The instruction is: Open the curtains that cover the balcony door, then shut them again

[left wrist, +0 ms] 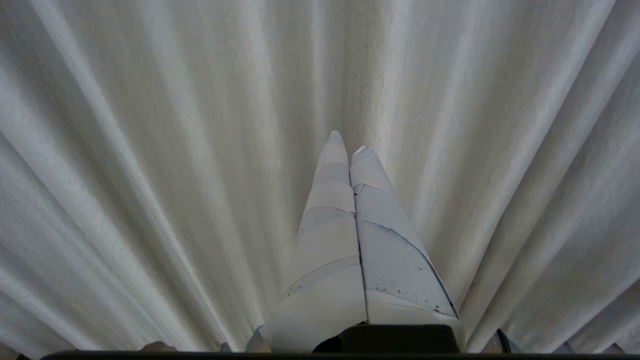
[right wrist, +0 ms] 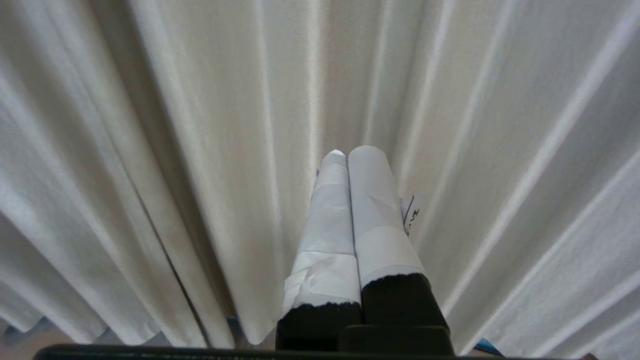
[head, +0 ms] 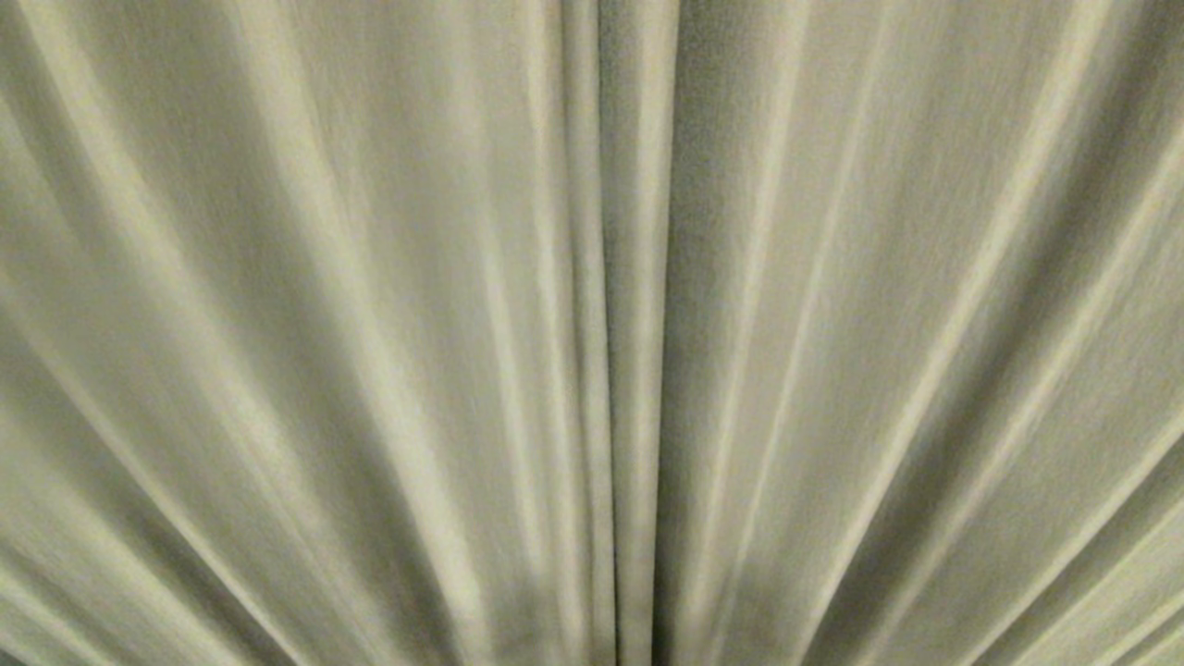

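Blocked ahead by the curtains (head: 370, 324), drawn fully across the head view in deep pleats. Only one break: a dark vertical seam (head: 603, 370) near the middle where two panels meet, edges touching or overlapping, too tight to show anything beyond. Open air just ahead of the left gripper (left wrist: 348, 145) and the right gripper (right wrist: 352, 152), both pressed closed, pointing at the folds, tips near the fabric; contact unclear.

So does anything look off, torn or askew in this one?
Only minor wear: the white tape on the left end effector is cracked and scuffed. The curtains hang drawn shut in even pleats, and the right end effector looks fine.
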{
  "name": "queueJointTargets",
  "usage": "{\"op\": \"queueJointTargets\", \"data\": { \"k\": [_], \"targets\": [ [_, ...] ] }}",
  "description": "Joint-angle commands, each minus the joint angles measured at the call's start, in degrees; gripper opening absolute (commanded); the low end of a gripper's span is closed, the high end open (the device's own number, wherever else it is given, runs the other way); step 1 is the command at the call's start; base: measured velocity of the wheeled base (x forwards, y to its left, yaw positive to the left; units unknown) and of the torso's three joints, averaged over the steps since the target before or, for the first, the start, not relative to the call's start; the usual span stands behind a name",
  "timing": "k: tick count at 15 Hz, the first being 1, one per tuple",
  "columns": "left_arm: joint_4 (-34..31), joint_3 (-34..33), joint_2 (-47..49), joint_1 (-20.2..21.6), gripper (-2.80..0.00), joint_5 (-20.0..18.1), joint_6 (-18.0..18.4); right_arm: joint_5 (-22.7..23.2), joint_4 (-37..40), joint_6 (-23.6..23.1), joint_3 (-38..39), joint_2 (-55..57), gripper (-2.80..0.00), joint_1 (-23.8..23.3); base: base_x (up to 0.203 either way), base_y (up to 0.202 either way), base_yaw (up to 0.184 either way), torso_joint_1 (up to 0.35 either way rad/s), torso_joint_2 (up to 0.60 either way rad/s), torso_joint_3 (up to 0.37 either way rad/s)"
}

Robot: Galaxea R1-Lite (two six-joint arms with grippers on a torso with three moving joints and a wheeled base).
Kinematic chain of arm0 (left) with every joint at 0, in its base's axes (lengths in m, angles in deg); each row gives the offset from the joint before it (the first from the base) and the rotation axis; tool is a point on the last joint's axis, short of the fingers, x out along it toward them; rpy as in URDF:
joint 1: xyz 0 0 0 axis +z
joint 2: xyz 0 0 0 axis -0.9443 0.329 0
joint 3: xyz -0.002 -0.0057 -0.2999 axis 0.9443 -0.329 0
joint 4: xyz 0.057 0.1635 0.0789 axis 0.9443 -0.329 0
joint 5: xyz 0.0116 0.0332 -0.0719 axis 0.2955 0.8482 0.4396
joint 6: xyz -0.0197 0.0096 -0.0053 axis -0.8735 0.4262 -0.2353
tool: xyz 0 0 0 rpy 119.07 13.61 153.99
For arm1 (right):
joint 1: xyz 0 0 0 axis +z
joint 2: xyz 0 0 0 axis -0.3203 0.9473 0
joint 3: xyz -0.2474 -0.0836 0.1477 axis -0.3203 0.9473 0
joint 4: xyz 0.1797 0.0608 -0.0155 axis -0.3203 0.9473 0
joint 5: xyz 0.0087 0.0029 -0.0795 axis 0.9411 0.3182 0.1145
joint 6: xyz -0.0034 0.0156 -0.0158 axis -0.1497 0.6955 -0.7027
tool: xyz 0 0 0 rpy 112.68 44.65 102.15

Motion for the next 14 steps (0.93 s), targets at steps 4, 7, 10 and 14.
{"op": "queueJointTargets", "data": {
  "k": [4,7,10,14],
  "targets": [
    [0.0,0.0,0.0,0.0,-2.8,0.0,0.0,0.0,0.0,-0.1,0.0,0.1,-2.8,0.0,0.0,0.0,0.0,0.0,0.0,0.0],
    [0.0,0.0,0.0,-0.1,-2.8,0.0,0.0,0.0,0.0,-0.1,0.0,0.1,-2.8,0.0,0.0,0.0,0.0,0.0,0.0,0.0],
    [0.0,0.0,0.0,0.0,-2.8,0.0,0.0,0.1,0.0,-0.1,0.0,0.1,-2.8,0.0,0.0,0.0,0.0,0.0,0.0,0.0],
    [0.0,0.0,0.0,-0.1,-2.8,0.0,0.0,0.1,0.0,-0.2,0.0,0.1,-2.8,0.0,0.0,0.0,0.0,0.0,0.0,0.0]
  ]
}}
